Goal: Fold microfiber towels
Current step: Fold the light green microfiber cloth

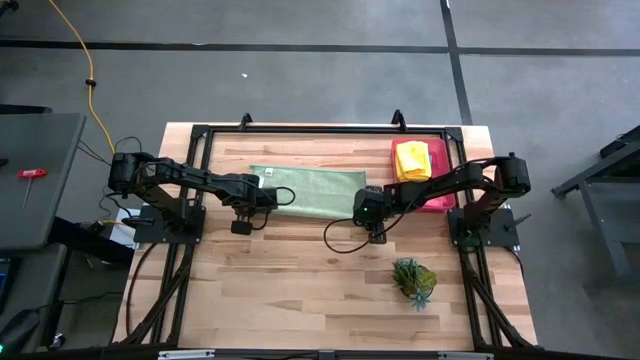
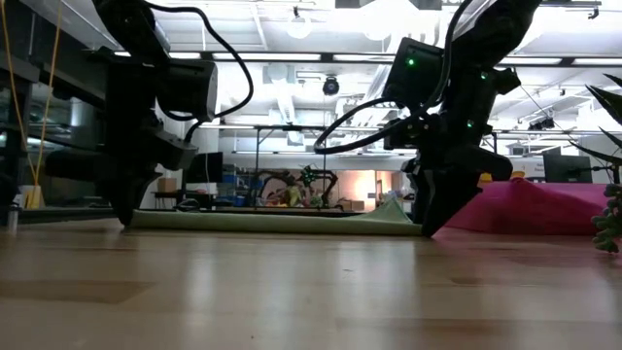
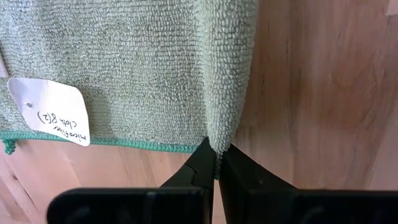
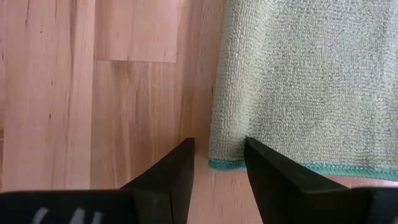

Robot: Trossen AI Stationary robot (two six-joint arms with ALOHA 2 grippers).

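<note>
Pale green towel (image 1: 312, 192) lies flat on the wooden table (image 1: 300, 290), folded into a long strip running left to right, in the rear half of the table between the two arms. Left gripper (image 3: 217, 165) sits at the towel's near-left corner, fingers pinched tight on a raised ridge of the cloth just by the teal-stitched hem – holding the towel. White paper tag (image 3: 51, 111) with handwriting lies on the towel close to that hem. In the low view the left gripper (image 2: 124, 209) comes down to the table surface at the strip's left end.

Right gripper (image 4: 217, 158) is at the towel's near-right corner, fingers partly apart and straddling the corner – one finger over bare wood, the other at the hem; nothing clamped, cloth lies flat between them. Low view shows it (image 2: 428, 226) tip-down at the strip's right end, where the cloth rises slightly.

Toward the rear-right corner of the table, a yellow towel (image 1: 411, 160) sits folded on top of a hot pink towel (image 1: 436, 202), just beside the right arm. Small spiky green plant (image 1: 414, 280) stands near the right edge, toward the front, well apart from the towels
</note>
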